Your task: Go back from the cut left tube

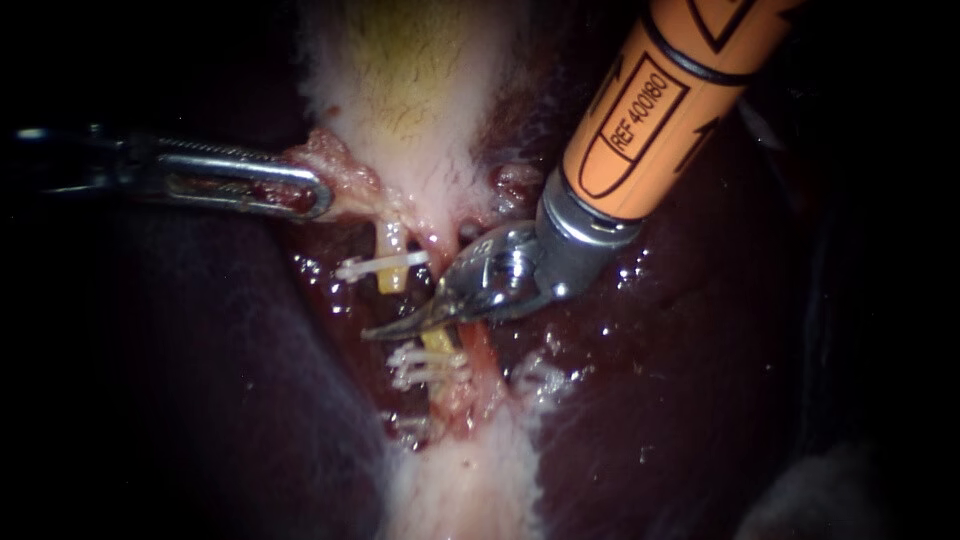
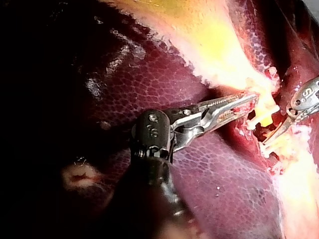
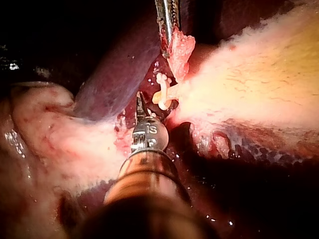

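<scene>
The dark maroon liver (image 1: 200, 380) fills most of the endoscope view. The pale, yellow-tinged gallbladder (image 1: 410, 90) lies over its middle and narrows toward the centre.

The right instrument (image 1: 385, 328), a thick orange shaft with a silver wrist and curved metal blades, comes in from the upper right. Its blades lie together in one tapered point and hold nothing. They rest across the gap in the cut left tube (image 1: 392, 280).

The left instrument (image 1: 305, 190), a slim silver shaft with long slotted jaws, comes in from the left. Its jaws are clamped on a ragged flap of pink tissue (image 1: 345, 170) at the gallbladder's narrow end. The right wrist view shows that flap pulled taut away from the gallbladder.

The cut left tube is a thin yellow tube in two pieces, near the centre of the endoscope view. Its upper stub hangs just below the gallbladder's neck. Its lower stump (image 1: 437, 343) shows just beneath the blades.

A white plastic clip (image 1: 380, 265) crosses the upper stub. Further white clips (image 1: 425, 368) sit bunched on the lower stump.
</scene>
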Controlling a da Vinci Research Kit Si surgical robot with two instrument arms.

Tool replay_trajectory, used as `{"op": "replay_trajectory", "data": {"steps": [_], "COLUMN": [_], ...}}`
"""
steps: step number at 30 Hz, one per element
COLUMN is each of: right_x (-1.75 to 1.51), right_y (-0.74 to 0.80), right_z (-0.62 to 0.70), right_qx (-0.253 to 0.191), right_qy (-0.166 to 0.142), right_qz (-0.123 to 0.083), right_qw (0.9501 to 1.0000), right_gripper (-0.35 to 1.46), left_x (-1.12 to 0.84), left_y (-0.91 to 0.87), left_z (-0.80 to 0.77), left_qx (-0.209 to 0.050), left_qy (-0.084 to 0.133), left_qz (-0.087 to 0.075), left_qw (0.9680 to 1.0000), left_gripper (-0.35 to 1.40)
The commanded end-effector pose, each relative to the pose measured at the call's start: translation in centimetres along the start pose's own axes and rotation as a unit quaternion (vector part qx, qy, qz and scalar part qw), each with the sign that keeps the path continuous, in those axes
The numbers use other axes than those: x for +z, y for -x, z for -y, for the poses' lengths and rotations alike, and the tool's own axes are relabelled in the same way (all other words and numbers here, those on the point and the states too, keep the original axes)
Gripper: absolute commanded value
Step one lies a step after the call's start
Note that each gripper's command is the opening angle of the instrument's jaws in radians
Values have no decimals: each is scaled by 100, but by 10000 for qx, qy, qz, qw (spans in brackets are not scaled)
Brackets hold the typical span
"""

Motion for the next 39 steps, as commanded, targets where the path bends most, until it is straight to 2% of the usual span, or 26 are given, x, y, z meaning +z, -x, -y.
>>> {"op": "replay_trajectory", "data": {"steps": [1, 2, 4, 5, 6, 9, 12, 19, 21, 22, 24, 25, 26, 31, 39], "right_x": [1, 1, 2, 2, 2, 3, 5, 6, 5, 3, -2, -5, -9, -36, -111], "right_y": [0, 0, 0, 0, -1, -3, -4, -5, -4, -3, 1, 3, 6, 27, 56], "right_z": [0, 0, 2, 3, 5, 7, 8, 8, 10, 14, 21, 26, 30, 52, 60], "right_qx": [-1, -5, -16, -19, -18, 8, -18, -73, -156, -267, -440, -555, -652, -1006, -1302], "right_qy": [-14, -66, -68, -60, -48, -82, -72, -12, 113, 282, 623, 946, 1030, 1381, 1698], "right_qz": [-33, -44, -201, -300, -353, -435, -470, -494, -542, -603, -730, -819, -827, -824, -779], "right_qw": [10000, 10000, 9998, 9995, 9994, 9990, 9989, 9988, 9983, 9974, 9944, 9906, 9891, 9818, 9737], "right_gripper": [-35, -35, -35, -11, 26, 79, 105, 116, 123, 130, 140, 143, 143, 143, 143], "left_x": [0, 0, 0, 0, 0, 0, 0, 0, 1, 1, 1, 1, 1, 0, 0], "left_y": [0, 0, 0, 0, 0, 0, 1, 1, 1, 1, 2, 2, 2, 2, 3], "left_z": [0, 0, 0, 0, 0, 0, 1, 1, 1, 2, 3, 4, 4, 6, 6], "left_qx": [0, 0, 0, 0, 0, 1, 3, 4, 4, 5, 6, 6, 6, 7, 10], "left_qy": [-1, -1, -1, -1, -1, -1, -2, -2, -2, -2, -2, -1, 0, -11, -15], "left_qz": [0, 0, 0, 0, 0, 0, 1, 0, 0, 0, 1, 1, 1, -3, -4], "left_qw": [10000, 10000, 10000, 10000, 10000, 10000, 10000, 10000, 10000, 10000, 10000, 10000, 10000, 10000, 10000], "left_gripper": [-35, -35, -35, -35, -35, -35, -35, -35, -35, -35, -35, -35, -35, -35, -35]}}
